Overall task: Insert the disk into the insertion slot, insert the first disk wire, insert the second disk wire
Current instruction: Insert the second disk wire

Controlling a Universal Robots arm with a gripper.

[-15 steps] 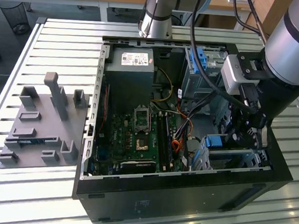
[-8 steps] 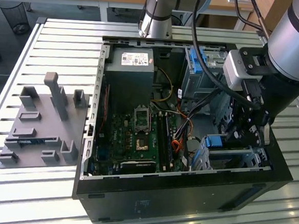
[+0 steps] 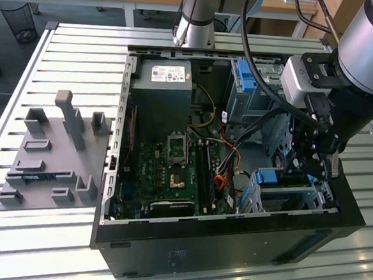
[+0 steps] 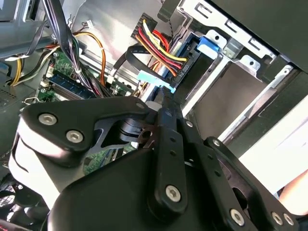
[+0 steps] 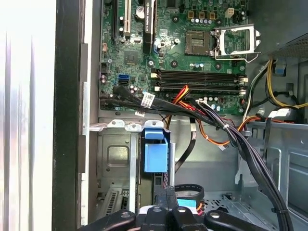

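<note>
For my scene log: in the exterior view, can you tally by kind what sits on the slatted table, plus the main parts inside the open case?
Open computer case: 1
Grey fixture plate: 1
Power supply: 1
Motherboard: 1
Blue plastic drive parts: 2
Total: 6

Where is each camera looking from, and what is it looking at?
Exterior view: off the arm, looking down on the open computer case; the arm and pincer reach in.
First wrist view: on the arm, facing the motherboard and blue carrier; pincer shows.
Second wrist view: on the arm, behind the pincer, facing cables.
Both wrist views share the blue carrier.
</note>
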